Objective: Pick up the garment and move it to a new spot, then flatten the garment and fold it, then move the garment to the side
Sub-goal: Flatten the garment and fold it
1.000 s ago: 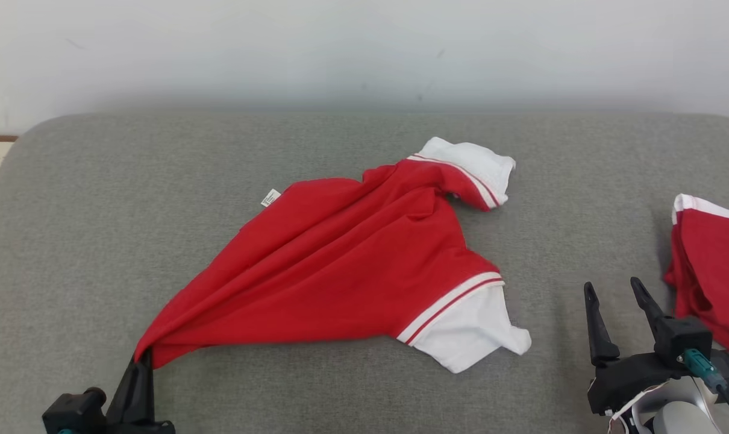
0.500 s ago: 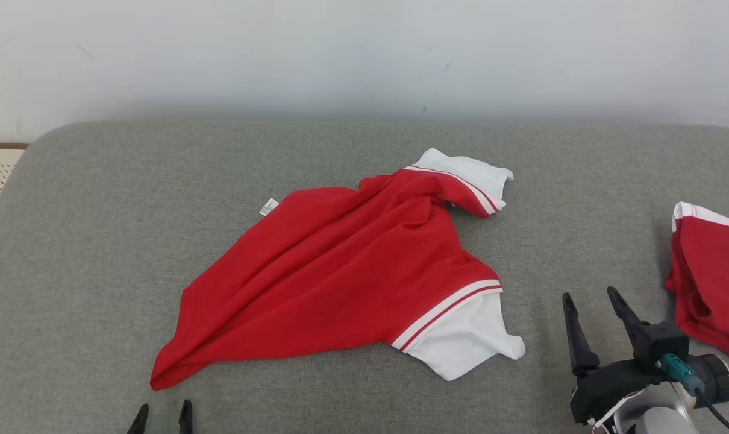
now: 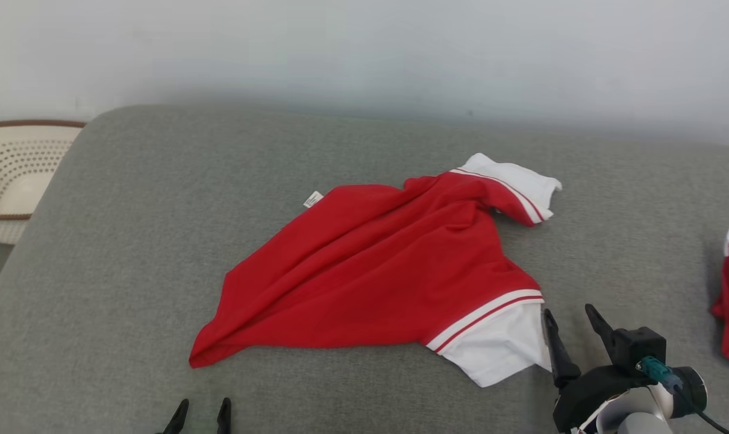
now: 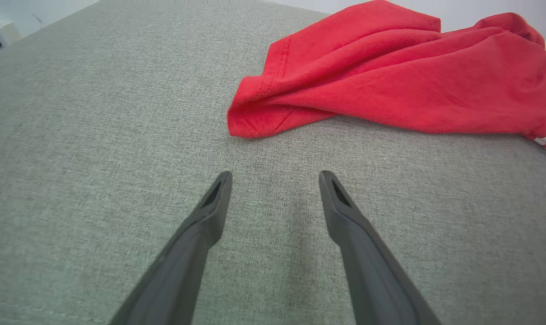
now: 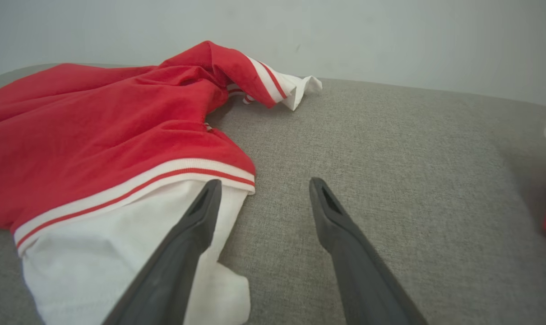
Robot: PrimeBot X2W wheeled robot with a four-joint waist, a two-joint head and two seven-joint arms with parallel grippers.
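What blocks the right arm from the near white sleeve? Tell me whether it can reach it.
Likely yes. The right end effector is open and sits right at the edge of the white sleeve of the red shirt. Only bare grey cushion lies between them.

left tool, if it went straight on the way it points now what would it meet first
Most likely the near red corner of the shirt, lying just ahead of the open left tool on the cushion. If the tool tilts down, it may touch the cushion first; depth is unclear.
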